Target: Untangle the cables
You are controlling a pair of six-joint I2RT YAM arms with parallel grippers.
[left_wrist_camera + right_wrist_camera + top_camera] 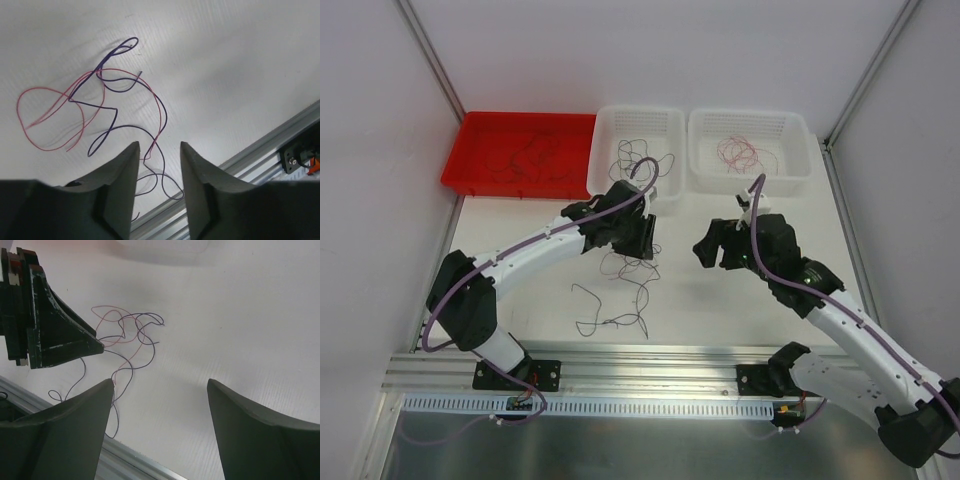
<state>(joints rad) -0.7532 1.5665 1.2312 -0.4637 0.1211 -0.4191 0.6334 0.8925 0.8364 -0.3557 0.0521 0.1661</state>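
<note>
The cables (623,290) still to be sorted lie as a loose snarl of red and dark purple strands on the white table (720,310), between the left gripper (646,240) and the aluminium rail (650,358) at the near edge. In the left wrist view the snarl (102,97) spreads ahead of the left gripper (159,150), whose jaws stand a little apart; a red and a purple strand trail loosely through the gap, not pinched. The right gripper (160,390) gapes wide with nothing in it, near the tangle (131,335) and facing the left gripper's tip (100,346).

Along the far edge sit a red tray (470,150) holding dark strands, a middle white basket (605,125) with dark purple ones, and a right white basket (800,140) with red ones. The left gripper overlaps the middle basket's near rim from above.
</note>
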